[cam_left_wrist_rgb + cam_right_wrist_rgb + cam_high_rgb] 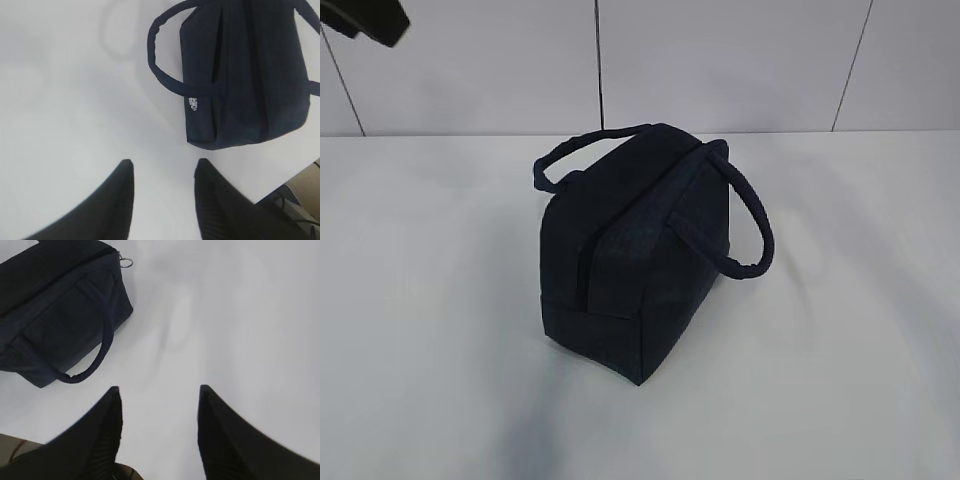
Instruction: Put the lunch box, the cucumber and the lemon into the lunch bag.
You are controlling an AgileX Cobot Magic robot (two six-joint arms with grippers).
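Lunch bag [635,250]: upright mid-desk [430,330], top apparently zipped, handles drooping sideways.
Left pincer [162,172]: spread, empty, above bare desk near bag.
Right pincer [159,392]: spread, empty, beside bag.

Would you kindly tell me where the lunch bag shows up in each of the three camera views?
Exterior view: the lunch bag stands in the middle of the white table.
Left wrist view: upper right, beyond the open left gripper.
Right wrist view: upper left, cut by the frame edge, beyond the open right gripper.
Shared landmark: the bag's padded loop handle.
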